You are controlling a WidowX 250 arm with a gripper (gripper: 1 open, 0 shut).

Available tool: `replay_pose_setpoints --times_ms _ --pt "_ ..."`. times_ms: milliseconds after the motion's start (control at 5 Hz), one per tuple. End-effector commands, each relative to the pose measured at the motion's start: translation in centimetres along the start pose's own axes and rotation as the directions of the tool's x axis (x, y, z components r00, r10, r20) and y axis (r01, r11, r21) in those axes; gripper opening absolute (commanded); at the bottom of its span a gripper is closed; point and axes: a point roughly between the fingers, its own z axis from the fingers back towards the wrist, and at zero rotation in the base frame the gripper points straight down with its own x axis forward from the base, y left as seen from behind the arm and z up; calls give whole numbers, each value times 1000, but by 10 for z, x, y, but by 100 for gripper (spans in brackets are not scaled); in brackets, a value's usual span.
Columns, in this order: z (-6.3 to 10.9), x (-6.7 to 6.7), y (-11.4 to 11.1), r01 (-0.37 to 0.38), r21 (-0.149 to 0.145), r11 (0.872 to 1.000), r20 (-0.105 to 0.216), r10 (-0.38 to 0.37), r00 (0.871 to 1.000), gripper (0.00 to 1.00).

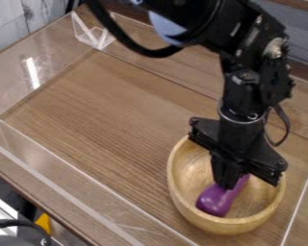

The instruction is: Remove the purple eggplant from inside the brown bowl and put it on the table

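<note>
The black pincer (231,181) points straight down into the brown bowl (185,184), its jaws drawn narrow around the upper end of the purple eggplant (219,199), which it appears to grip, though the arm hides the contact itself. The eggplant lies inside the bowl, low end on the floor. The bowl sits on the counter (105,106), near its clear right wall (303,197).
</note>
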Motion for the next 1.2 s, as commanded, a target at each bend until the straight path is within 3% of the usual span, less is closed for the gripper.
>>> replay_pose_setpoints --times_ms 0,200,400,800,1000 --pt "4 -2 -1 -49 -15 999 40 50 998 0" --pt "10 -4 -7 -50 -17 999 41 51 998 0" --pt "28 -6 -11 -59 -14 998 54 59 997 0" --pt "41 0 -20 23 -3 1000 83 -23 996 0" --pt "60 -2 -19 50 11 999 102 -51 993 0"
